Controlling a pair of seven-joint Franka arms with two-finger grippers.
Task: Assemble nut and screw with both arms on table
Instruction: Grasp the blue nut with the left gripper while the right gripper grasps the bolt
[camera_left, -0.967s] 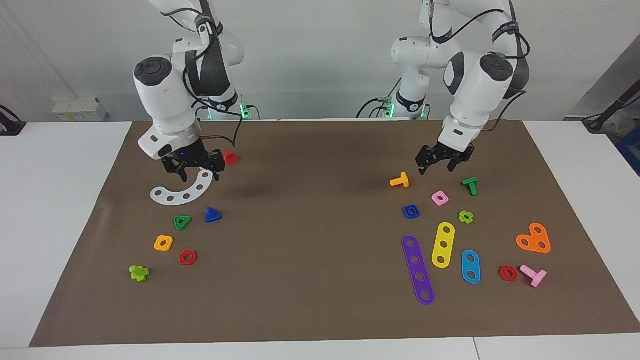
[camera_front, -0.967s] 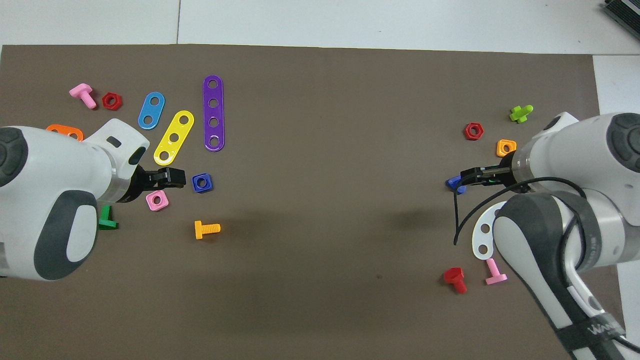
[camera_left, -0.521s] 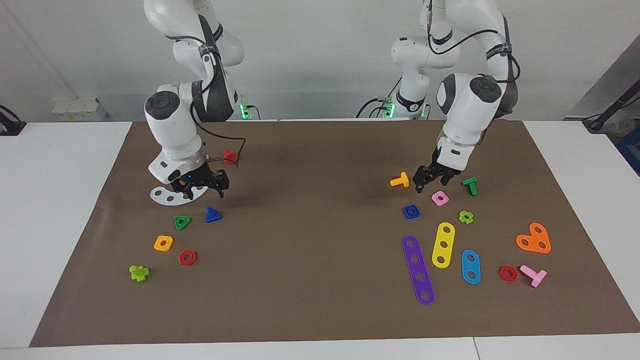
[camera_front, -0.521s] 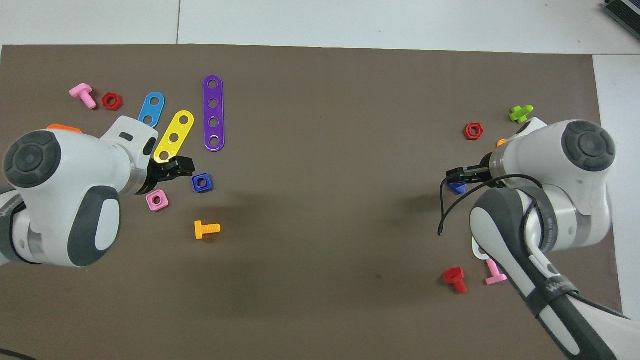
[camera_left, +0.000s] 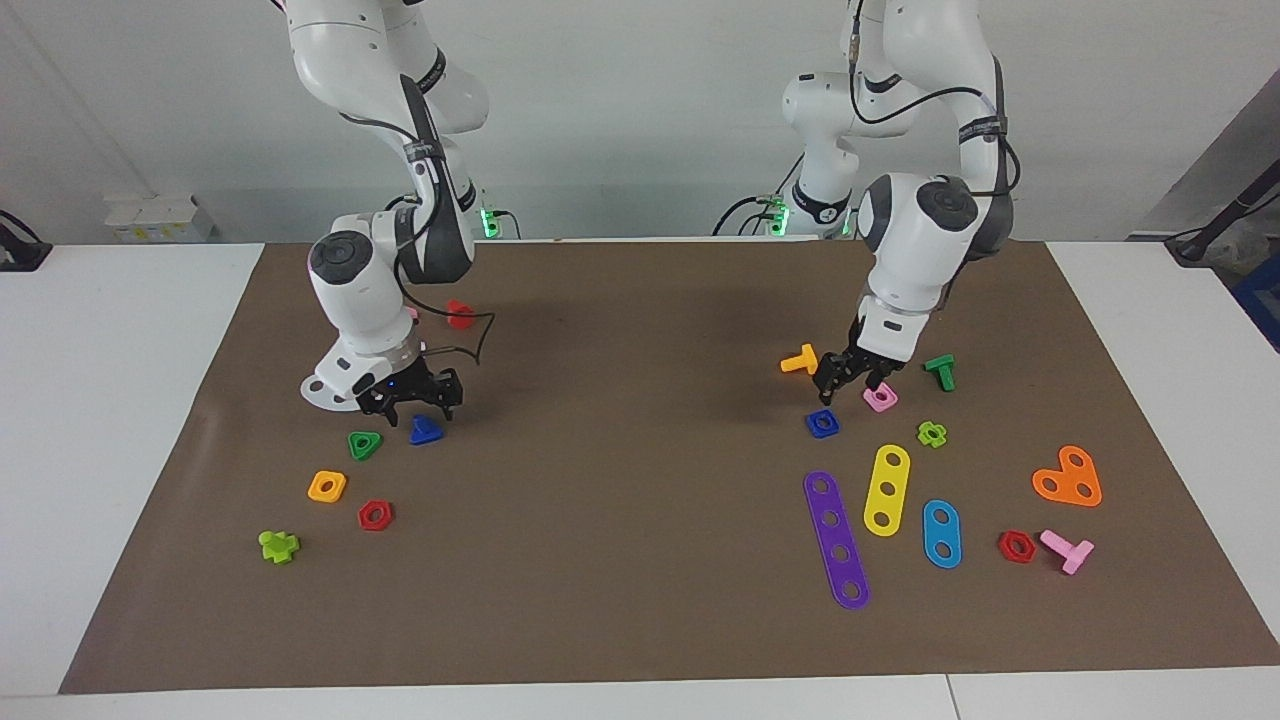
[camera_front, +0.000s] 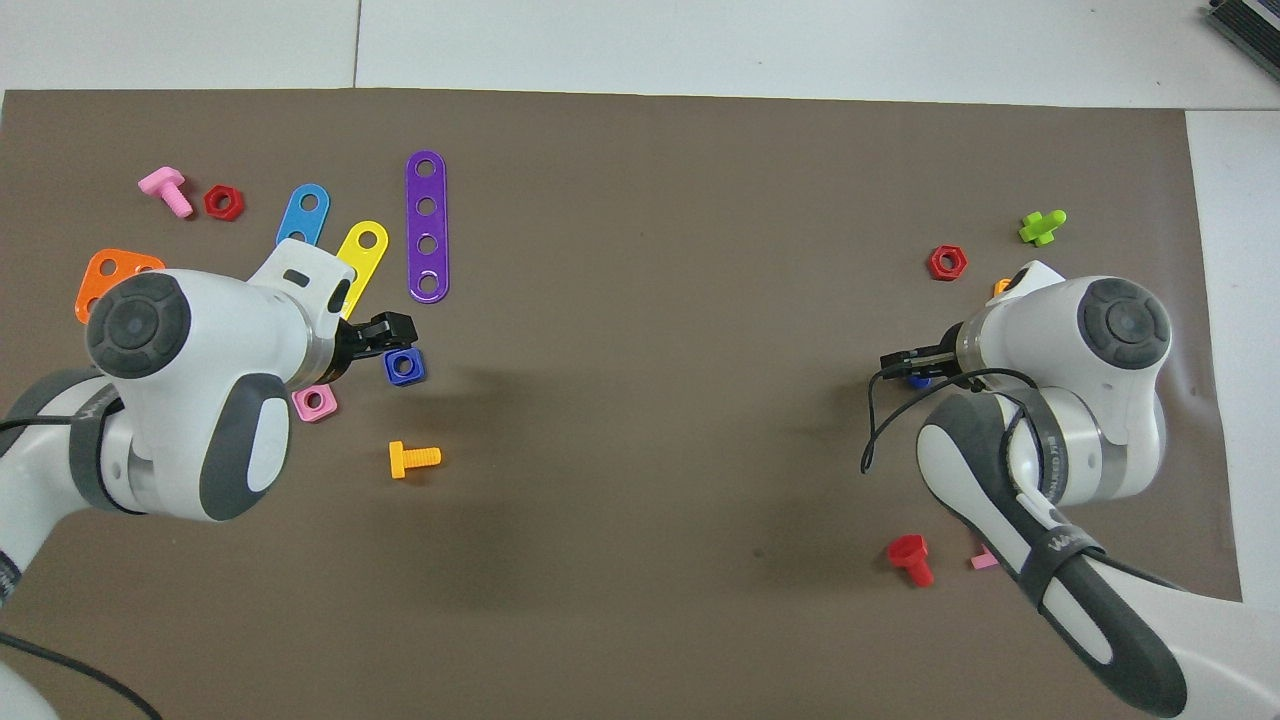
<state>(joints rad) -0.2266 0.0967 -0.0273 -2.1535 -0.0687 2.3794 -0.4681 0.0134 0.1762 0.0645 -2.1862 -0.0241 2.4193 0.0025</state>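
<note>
The blue square nut (camera_left: 822, 423) lies flat on the brown mat (camera_left: 640, 560) toward the left arm's end of the table. My left gripper (camera_left: 845, 388) hangs open just above it, a little to the robots' side, and touches nothing. In the overhead view the left gripper (camera_front: 392, 335) sits at the edge of the nut (camera_front: 404, 367). The blue screw (camera_left: 427, 430) rests on its triangular head toward the right arm's end. My right gripper (camera_left: 418, 408) is open and low over it, so in the overhead view the right gripper (camera_front: 900, 360) hides most of the screw (camera_front: 918, 381).
A pink square nut (camera_left: 880, 398), an orange screw (camera_left: 800, 361) and a green screw (camera_left: 940, 372) crowd the left gripper. A green triangular nut (camera_left: 365, 444) and a white curved strip (camera_left: 322, 392) lie beside the right gripper. Coloured strips (camera_left: 836, 540) lie farther out.
Both grippers have come down and moved away from the robots: the right one to just over the blue screw, the left one to just over the blue nut. No piece has moved.
</note>
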